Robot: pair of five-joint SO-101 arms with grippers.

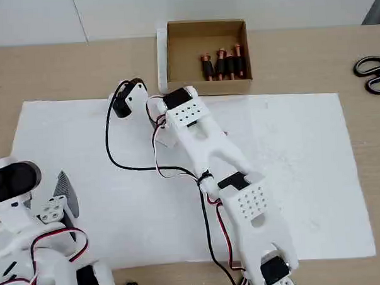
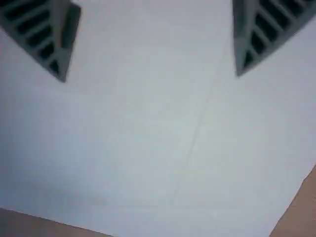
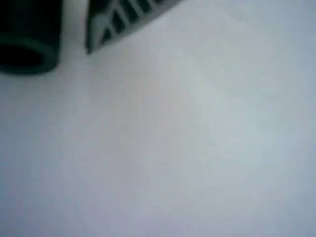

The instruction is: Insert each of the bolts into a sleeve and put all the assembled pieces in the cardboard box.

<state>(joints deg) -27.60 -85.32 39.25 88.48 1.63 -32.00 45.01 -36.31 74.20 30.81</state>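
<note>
Left gripper [image 2: 150, 74] spread wide, empty, over the white paper [image 1: 304, 163], near-left. Right gripper's finger [image 3: 118, 19] has a dark sleeve [image 3: 24, 39] just beside it (clamped or not, can't tell), arm reaching near-left of the cardboard box [image 1: 203, 88]. Four assembled pieces [image 1: 223, 64] lie inside. Probably a sleeve pickup: grip mid-barrel, leave the bore end unblocked.
</note>
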